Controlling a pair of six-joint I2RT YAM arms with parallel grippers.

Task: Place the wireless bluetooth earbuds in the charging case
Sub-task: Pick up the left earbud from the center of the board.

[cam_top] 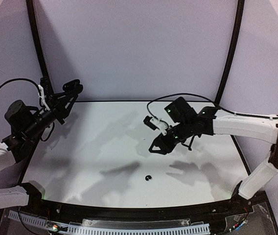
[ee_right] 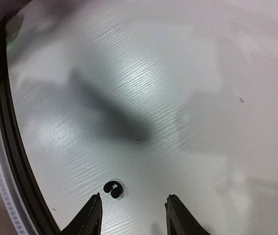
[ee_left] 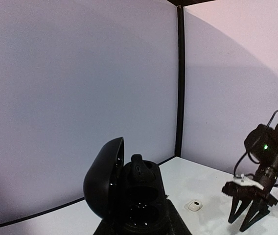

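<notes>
Left claw clasps glossy domed case; right claw gapes.

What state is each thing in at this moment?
Black case: lid open, held off the table in the left gripper.
Black earbud: loose on the table, outside the case.
Right gripper: open, holding nothing.
Small white item: lying on the table, too small to tell more.
</notes>
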